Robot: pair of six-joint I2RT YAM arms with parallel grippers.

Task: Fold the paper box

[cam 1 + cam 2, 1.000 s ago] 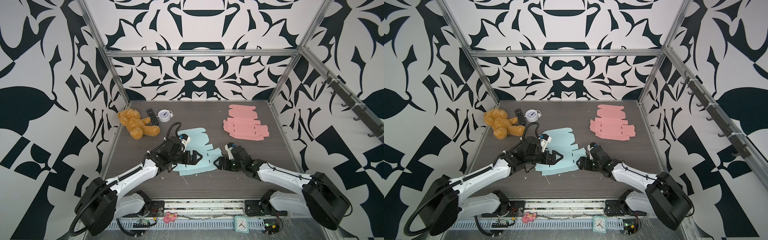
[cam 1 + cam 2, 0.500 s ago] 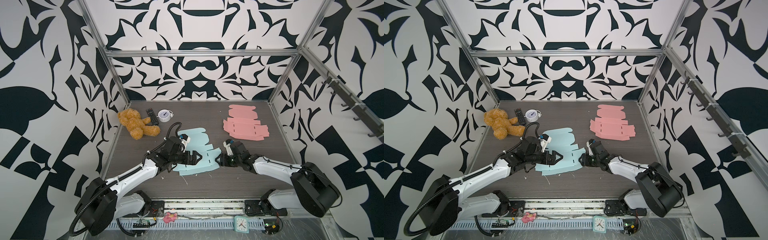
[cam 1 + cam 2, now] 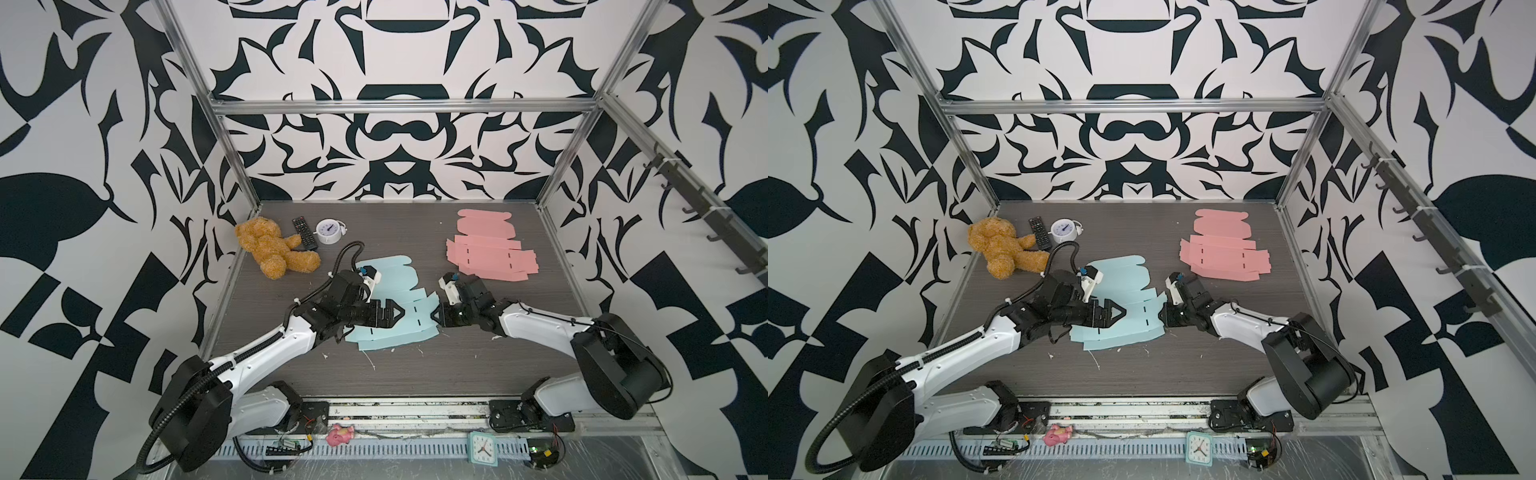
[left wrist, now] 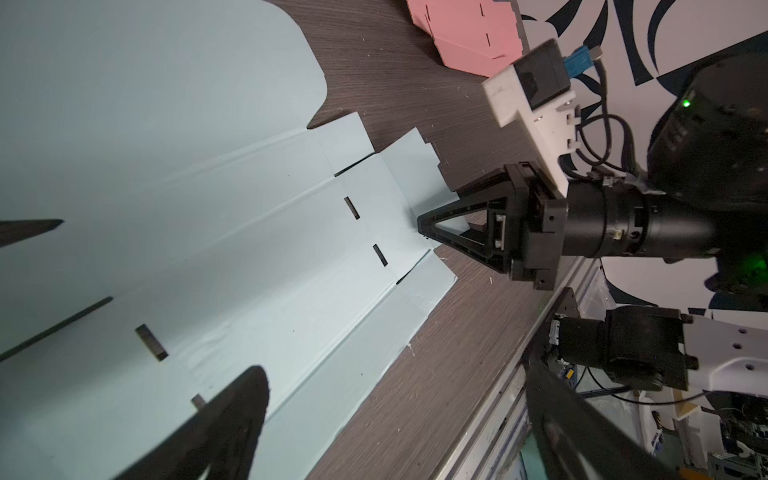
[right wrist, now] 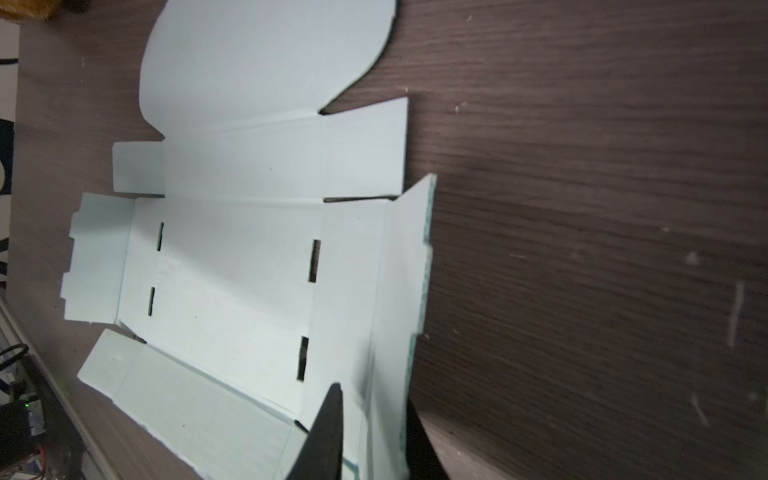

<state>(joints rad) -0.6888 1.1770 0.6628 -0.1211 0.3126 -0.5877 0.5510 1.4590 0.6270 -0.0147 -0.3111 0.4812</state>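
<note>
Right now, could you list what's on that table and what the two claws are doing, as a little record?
Surface: dark wood-grain table
Being folded: light blue box sheet, mostly flat, its right-end flap tilted up
Left gripper: open, over the sheet's left part
Right gripper: closed on that flap's edge
Spare: pink box sheet, flat, far right
Far-left corner: teddy bear, remote, white clock

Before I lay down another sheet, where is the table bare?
Bare: back middle, between white clock and pink sheet; front strip, between blue sheet and front rail. Crowded: teddy bear and remote back left, left gripper and right gripper at the blue sheet.
</note>
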